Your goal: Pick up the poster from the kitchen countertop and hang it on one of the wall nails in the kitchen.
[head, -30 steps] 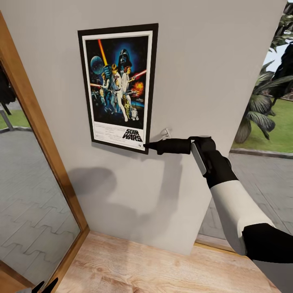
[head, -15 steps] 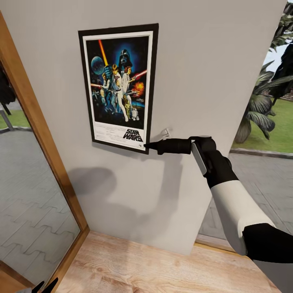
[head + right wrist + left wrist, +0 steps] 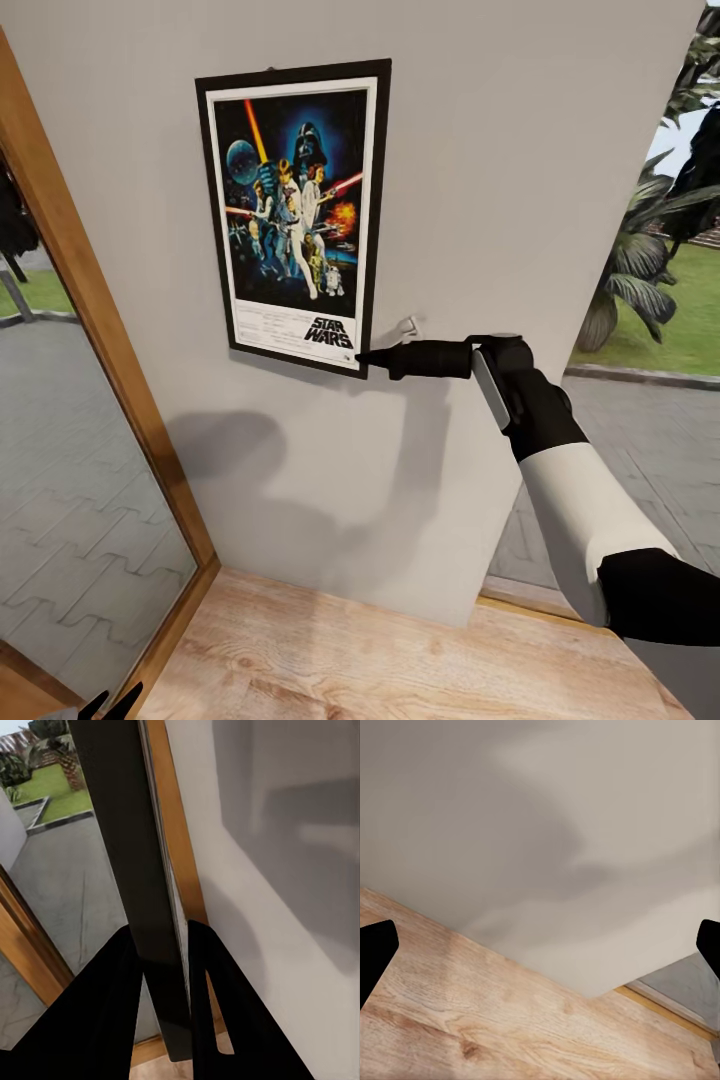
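The poster (image 3: 295, 215) stands upright and just in front of the grey wall (image 3: 520, 200), a little tilted, its "STAR WARS" logo at the bottom. The right pincer (image 3: 362, 357) reaches in from the poster's right side and is clenched on the poster's lower right corner; in the right wrist view the poster (image 3: 142, 892) runs edge-on as a dark strip between the two black fingers (image 3: 101, 1020), which press on it from both sides. Just beside that lower right corner, on the wall above the pincer's body, a small pale wall nail (image 3: 408, 325) sticks out, apart from the frame. To the poster's left a wooden door frame (image 3: 95, 300) borders glass looking out on grey paving. Below the poster the wall meets a wooden floor (image 3: 380, 650). The left pincer (image 3: 540, 945) hangs low over that floor, facing the foot of the wall, released, its fingertips (image 3: 375, 952) spread far apart.
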Robot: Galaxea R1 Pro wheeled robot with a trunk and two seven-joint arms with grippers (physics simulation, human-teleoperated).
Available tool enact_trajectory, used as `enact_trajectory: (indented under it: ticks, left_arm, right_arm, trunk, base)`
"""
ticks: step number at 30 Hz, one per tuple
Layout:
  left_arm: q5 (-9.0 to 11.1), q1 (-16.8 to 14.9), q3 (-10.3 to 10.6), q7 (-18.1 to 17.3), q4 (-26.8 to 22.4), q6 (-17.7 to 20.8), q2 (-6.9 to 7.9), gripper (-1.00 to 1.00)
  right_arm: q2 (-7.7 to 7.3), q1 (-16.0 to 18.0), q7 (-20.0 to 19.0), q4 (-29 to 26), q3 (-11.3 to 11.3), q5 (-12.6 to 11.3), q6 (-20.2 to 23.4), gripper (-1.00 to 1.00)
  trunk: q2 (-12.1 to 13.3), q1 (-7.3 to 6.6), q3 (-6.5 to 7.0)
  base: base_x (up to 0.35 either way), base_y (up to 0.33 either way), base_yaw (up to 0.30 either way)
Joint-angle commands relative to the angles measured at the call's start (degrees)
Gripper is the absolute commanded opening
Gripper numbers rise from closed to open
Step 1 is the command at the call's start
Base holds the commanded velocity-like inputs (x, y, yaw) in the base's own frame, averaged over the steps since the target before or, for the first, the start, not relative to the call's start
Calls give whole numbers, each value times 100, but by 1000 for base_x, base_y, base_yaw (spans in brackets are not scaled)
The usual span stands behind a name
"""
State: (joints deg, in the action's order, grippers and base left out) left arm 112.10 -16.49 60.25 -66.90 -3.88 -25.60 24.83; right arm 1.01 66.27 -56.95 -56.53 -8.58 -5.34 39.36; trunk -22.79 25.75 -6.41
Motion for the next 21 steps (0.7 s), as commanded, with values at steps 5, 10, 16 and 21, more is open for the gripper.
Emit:
enact_trajectory:
  ticks: [5,10,16,21]
  left_arm:
    - [49,-4,48,-7,-8,-24,4,100]
    - [49,-4,48,-7,-8,-24,5,100]
    - [49,-4,45,-7,-8,-24,5,100]
    - [49,-4,41,-7,-8,-24,8,100]
  right_arm:
    - [4,20,16,1,-3,-56,62,-100]
    - [4,28,17,1,-3,-56,58,-100]
    - [8,143,14,1,-3,-55,62,-100]
    - [24,236,10,64,-5,-55,63,-100]
  trunk:
    - [-13,4,-13]
    - [-13,4,-13]
    - [-13,4,-13]
    - [-13,4,-13]
  base:
    - [0,0,0]
    - [0,0,0]
    - [0,0,0]
    - [0,0,0]
